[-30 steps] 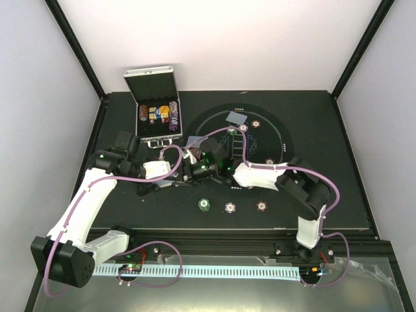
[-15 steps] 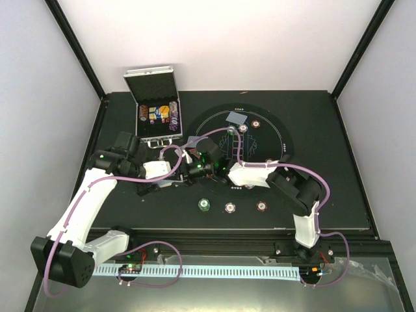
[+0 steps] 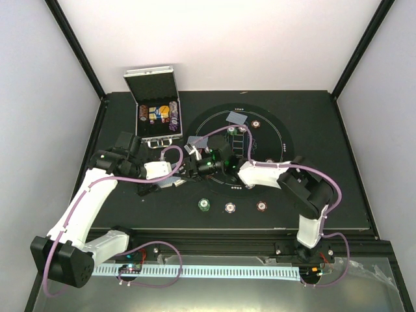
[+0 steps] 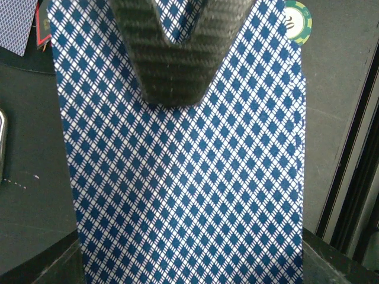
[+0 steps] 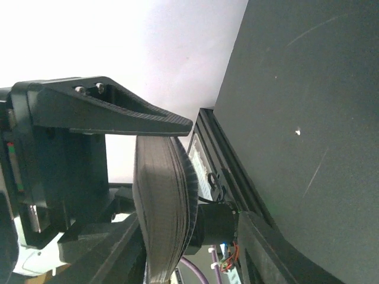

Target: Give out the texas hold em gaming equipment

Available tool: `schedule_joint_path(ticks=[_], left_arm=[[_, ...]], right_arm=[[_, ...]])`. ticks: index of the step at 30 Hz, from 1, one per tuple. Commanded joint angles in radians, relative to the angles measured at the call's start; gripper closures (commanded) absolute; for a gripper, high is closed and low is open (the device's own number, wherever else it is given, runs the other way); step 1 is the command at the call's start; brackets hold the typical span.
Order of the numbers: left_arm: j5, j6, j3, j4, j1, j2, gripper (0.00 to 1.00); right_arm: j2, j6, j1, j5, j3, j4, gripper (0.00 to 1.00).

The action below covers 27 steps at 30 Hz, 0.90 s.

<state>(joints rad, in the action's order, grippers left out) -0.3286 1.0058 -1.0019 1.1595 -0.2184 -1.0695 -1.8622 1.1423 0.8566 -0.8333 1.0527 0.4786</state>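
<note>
A deck of playing cards (image 4: 183,177) with blue diamond backs fills the left wrist view, with my left gripper (image 4: 189,269) shut on it. In the top view the deck (image 3: 175,184) hangs just off the left rim of the round mat (image 3: 279,140). My right gripper (image 3: 195,166) is at the deck. In the right wrist view the deck's edge (image 5: 163,213) stands between its jaws (image 5: 189,254), with a gap on the right side. One carbon finger (image 4: 169,56) lies across the top card's back. Green (image 3: 205,205), white (image 3: 230,207) and brown-red (image 3: 262,207) chips lie in front.
The open silver case (image 3: 156,110) stands at the back left. Loose cards lie on the mat's far part (image 3: 237,118) and by its left rim (image 3: 194,141). More chips (image 3: 256,123) rest on the mat. A green chip (image 4: 297,21) shows past the deck.
The right arm's elbow swung left and back right while its gripper stayed at the deck and slid a little farther back. The left arm and the deck have not moved.
</note>
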Motion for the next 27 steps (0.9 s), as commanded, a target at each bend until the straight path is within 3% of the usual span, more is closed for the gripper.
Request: schedule_joint_path(ticks=[1, 11, 17, 19, 22, 24, 27], left_arm=[[-0.018, -0.006, -0.043, 0.006, 0.001, 0.017, 0.98], [-0.015, -0.006, -0.043, 0.006, 0.001, 0.018, 0.98], [-0.014, -0.006, -0.042, 0.005, 0.001, 0.017, 0.98], [-0.015, -0.005, -0.042, 0.005, 0.001, 0.017, 0.99], [-0.016, -0.005, -0.043, 0.004, 0.001, 0.015, 0.98], [-0.015, -0.006, -0.045, 0.005, 0.001, 0.013, 0.98], [-0.016, -0.006, -0.044, 0.008, 0.001, 0.015, 0.99]], right_arm=[[0.039, -0.048, -0.028, 0.035, -0.033, -0.099, 0.6], [0.121, -0.101, -0.056, 0.055, -0.039, -0.19, 0.92], [0.143, -0.091, -0.06, 0.049, -0.054, -0.177, 0.99], [0.142, -0.081, -0.06, 0.039, -0.059, -0.156, 0.92], [0.132, -0.064, -0.053, 0.024, -0.061, -0.126, 0.66], [0.128, -0.061, -0.048, 0.023, -0.058, -0.127, 0.55], [0.132, -0.081, -0.048, 0.045, -0.051, -0.164, 0.53]])
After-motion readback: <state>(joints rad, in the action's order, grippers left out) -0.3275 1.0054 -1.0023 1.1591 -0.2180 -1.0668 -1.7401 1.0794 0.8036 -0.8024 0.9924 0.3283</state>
